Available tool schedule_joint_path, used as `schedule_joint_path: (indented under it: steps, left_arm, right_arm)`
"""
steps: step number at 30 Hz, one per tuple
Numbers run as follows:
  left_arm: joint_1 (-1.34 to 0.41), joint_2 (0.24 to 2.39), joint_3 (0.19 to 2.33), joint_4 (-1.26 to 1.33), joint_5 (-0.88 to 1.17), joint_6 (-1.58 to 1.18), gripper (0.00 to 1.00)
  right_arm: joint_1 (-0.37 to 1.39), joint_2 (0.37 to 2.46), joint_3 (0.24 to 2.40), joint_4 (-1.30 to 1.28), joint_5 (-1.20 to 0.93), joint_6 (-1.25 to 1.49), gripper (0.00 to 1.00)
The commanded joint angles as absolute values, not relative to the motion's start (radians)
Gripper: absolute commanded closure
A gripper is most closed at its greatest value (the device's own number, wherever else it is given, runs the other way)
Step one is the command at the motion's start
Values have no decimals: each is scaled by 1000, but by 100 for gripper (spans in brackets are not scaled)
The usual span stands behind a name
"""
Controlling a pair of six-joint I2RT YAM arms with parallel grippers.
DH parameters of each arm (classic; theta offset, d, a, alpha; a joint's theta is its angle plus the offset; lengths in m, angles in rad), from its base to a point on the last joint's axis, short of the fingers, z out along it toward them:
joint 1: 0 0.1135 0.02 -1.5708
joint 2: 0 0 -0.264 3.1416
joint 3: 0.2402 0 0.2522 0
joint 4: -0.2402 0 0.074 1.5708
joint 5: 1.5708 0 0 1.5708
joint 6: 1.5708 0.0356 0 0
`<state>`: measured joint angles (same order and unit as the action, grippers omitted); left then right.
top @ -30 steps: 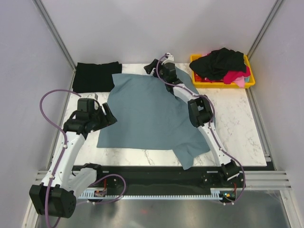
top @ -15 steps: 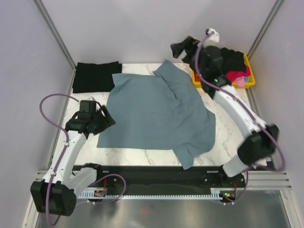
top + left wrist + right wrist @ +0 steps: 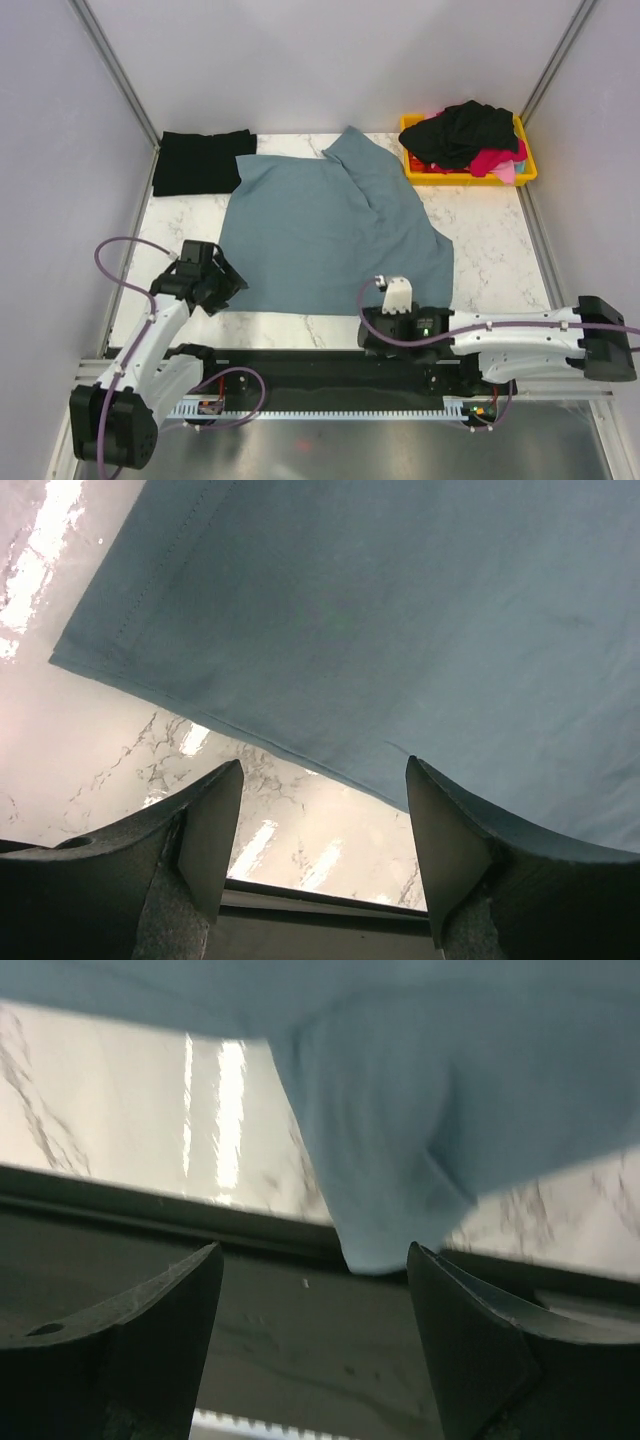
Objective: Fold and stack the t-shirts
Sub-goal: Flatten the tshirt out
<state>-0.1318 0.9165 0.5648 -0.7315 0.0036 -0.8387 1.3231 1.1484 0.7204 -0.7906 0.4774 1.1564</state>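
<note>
A slate blue-grey t-shirt (image 3: pixel 330 230) lies spread flat on the marble table; one sleeve hangs over the front edge (image 3: pixel 400 1160). My left gripper (image 3: pixel 232 284) is open and empty just off the shirt's near-left corner; its view shows the hem (image 3: pixel 230 725) just beyond the fingers (image 3: pixel 210 840). My right gripper (image 3: pixel 375 322) is open and empty low at the front edge, with the hanging sleeve just ahead of its fingers (image 3: pixel 470 1350). A folded black t-shirt (image 3: pixel 200 160) lies at the back left. Black (image 3: pixel 465 130) and pink-red (image 3: pixel 495 160) shirts are piled in the bin.
A yellow plastic bin (image 3: pixel 470 178) stands at the back right corner. The black rail (image 3: pixel 300 365) runs along the table's front edge, under my right arm. Grey walls close in the left, back and right.
My right arm swung from the back right, near the bin, down to the front edge at the hanging sleeve. My left gripper moved nearer, to the shirt's near-left corner.
</note>
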Motion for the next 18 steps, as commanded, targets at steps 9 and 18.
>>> schedule_joint_path:
  steps: [9,18]
  left_arm:
    - [-143,808,629,-724,-5,-851,29]
    - [-143,781,772,-778,15,-709,29]
  right_arm:
    - [1570,1419,907,-1457,772,1827,7]
    - [1183,1095,609,-904,651,1362,33]
